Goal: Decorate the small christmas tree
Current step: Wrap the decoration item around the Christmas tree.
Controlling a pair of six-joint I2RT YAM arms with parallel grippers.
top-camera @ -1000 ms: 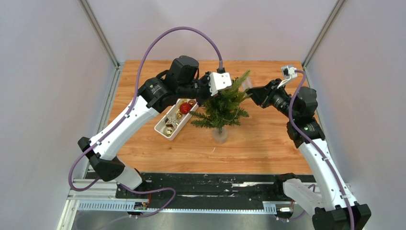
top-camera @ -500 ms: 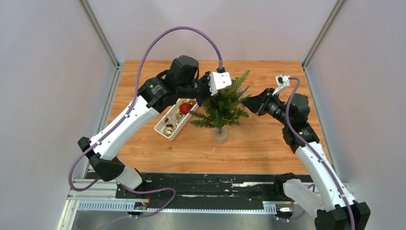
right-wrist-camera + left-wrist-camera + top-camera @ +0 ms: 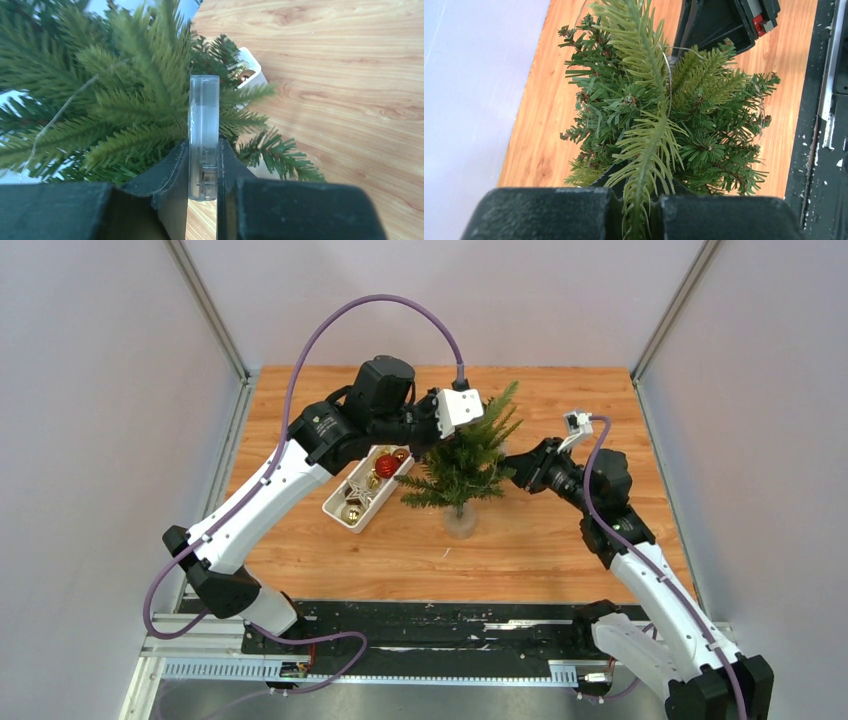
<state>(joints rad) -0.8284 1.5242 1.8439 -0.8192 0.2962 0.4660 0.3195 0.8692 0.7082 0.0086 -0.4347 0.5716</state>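
Note:
The small christmas tree (image 3: 466, 462) stands mid-table on its clear round base (image 3: 460, 524). My left gripper (image 3: 636, 202) reaches in from the tree's left and is shut on a light green branch (image 3: 644, 150) that runs between its pads. At the tree's right side, my right gripper (image 3: 203, 167) is shut on a clear flat plastic case (image 3: 203, 120) held upright against the needles. A thin wire (image 3: 669, 75) threads through the upper branches and shows again as a wire (image 3: 55, 117) in the right wrist view. From above, the right gripper (image 3: 516, 468) touches the foliage.
A white tray (image 3: 338, 508) lies left of the tree under the left arm, holding a red ball (image 3: 387, 465) and several gold ornaments. Grey walls close in the table's left, back and right. A black rail runs along the near edge.
The right arm has swung left and toward the near edge, carrying the clear case up against the tree's right side. The left arm has held still on its branch.

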